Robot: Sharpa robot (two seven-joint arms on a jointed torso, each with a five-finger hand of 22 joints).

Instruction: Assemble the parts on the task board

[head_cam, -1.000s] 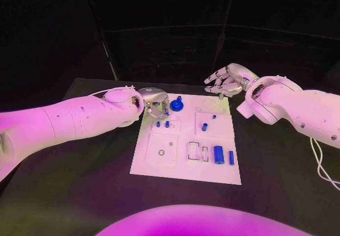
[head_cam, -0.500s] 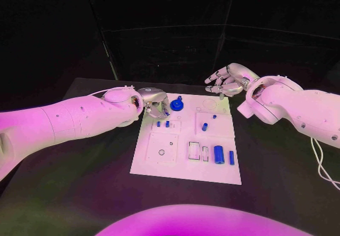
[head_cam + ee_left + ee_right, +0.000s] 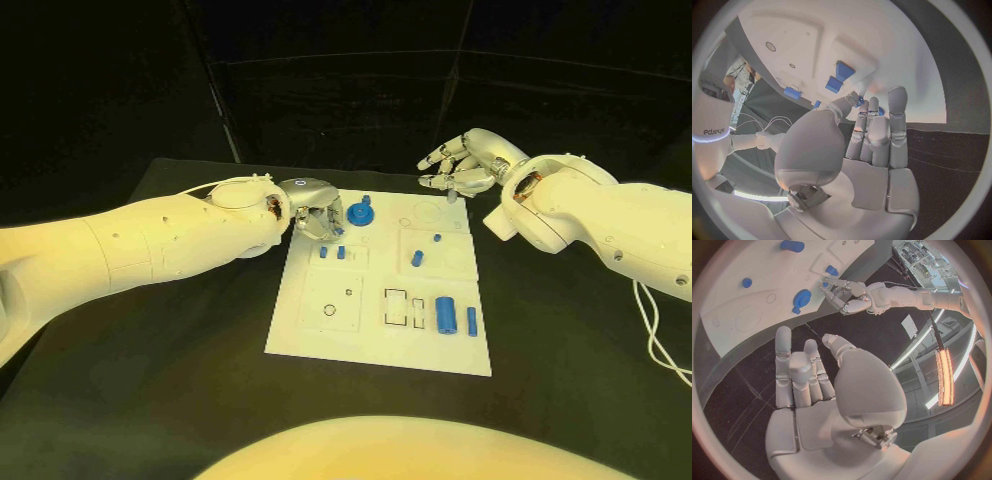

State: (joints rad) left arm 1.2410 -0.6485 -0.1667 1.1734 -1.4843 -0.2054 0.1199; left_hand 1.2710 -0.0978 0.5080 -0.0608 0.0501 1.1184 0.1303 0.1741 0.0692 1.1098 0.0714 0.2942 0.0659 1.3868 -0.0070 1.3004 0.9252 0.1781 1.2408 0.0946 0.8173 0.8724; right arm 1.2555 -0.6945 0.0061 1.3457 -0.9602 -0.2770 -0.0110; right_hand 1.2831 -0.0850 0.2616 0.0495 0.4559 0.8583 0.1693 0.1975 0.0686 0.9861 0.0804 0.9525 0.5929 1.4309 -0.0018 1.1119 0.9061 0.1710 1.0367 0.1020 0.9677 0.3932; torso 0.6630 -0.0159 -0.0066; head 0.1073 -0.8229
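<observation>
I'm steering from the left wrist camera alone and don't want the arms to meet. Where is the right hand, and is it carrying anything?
Observer: The right hand hovers past the far right corner of the task board, apart from the left hand. Its fingers are spread and it holds nothing.
Operator: What sits between the two hands?
Observer: A round blue part at the board's far edge, just beside the left hand.
Operator: Anything at the near end of the board?
Observer: A thick blue cylinder with a thinner blue pin beside it, both lying toward the board's right side.
</observation>
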